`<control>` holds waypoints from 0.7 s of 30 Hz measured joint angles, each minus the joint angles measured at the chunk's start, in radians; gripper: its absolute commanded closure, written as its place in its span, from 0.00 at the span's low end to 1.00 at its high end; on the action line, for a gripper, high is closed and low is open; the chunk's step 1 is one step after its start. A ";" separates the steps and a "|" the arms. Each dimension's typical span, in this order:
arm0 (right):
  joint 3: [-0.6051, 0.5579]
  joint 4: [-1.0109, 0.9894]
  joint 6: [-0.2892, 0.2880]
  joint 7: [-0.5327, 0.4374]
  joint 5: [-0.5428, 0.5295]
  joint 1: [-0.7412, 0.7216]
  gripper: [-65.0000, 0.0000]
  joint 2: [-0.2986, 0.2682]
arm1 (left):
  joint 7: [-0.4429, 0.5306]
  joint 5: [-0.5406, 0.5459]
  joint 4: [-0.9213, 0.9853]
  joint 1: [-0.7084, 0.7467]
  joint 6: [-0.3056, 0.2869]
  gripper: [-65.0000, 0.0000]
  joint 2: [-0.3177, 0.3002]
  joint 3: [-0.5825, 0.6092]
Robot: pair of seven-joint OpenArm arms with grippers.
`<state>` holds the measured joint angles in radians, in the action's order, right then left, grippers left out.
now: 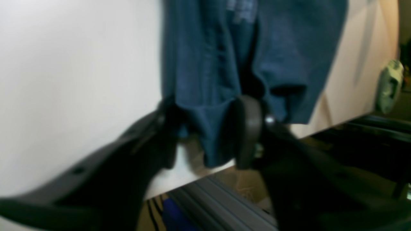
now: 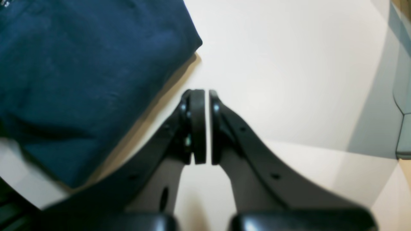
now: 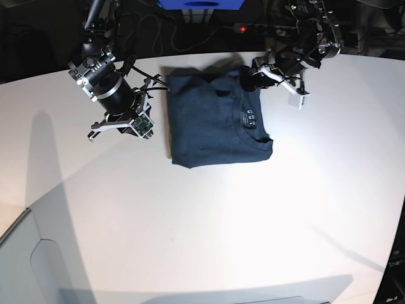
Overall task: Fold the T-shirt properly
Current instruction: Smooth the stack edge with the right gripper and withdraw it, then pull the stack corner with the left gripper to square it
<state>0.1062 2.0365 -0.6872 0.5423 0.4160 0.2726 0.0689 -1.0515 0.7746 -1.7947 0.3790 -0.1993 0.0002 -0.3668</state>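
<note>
The near half of the white table (image 3: 190, 240) is bare. Farther back, toward the far edge and about midway along it, lies the T-shirt (image 3: 212, 123), already doubled into a rough rectangle with its collar and printed label facing up on the side nearest the left arm. Its far edge stops just short of the table's far edge.

The right gripper (image 2: 202, 126) hangs over bare table just beside the shirt's side edge. Its pads are together with only a sliver between them, and nothing is in them.

At the far edge, the left gripper (image 1: 208, 134) straddles a bunched fold of navy cloth at the shirt's far corner, near the collar. One pad presses against the fabric. The other finger is blurred, but the jaws have not clamped yet and merely flank the fold.

The risks look to lie at that corner. If the pincer catches only the top layer, a pull would likely peel the fold open rather than carry it over. Because the cloth sits near the table's edge, a loose grip could let it slide off. With the right gripper resting on nothing, any drag may shift the whole stack and skew its edges.
</note>
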 measured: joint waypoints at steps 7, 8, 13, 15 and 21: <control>0.000 0.000 0.000 0.000 0.000 0.000 1.00 -0.005 | 0.000 0.000 -0.004 0.000 0.000 0.92 0.003 -0.002; 0.000 0.000 0.000 0.000 0.000 0.000 1.00 -0.005 | 0.000 0.003 -0.008 0.001 0.000 0.97 0.003 -0.002; 0.000 0.000 0.000 0.000 0.000 0.000 1.00 -0.005 | 0.000 0.006 -0.037 0.005 0.000 1.00 0.000 -0.005; 0.000 0.000 0.000 0.000 0.000 0.000 1.00 -0.005 | 0.000 0.006 -0.061 0.007 0.000 1.00 0.000 -0.006; 0.000 0.000 0.000 0.000 0.000 0.000 1.00 -0.005 | -0.008 0.011 -0.161 0.037 -0.002 1.00 0.000 -0.032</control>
<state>0.1062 2.0365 -0.6872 0.5419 0.4160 0.2726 0.0639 -1.0599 0.7860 -1.9556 0.4160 -0.2012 0.0006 -0.3988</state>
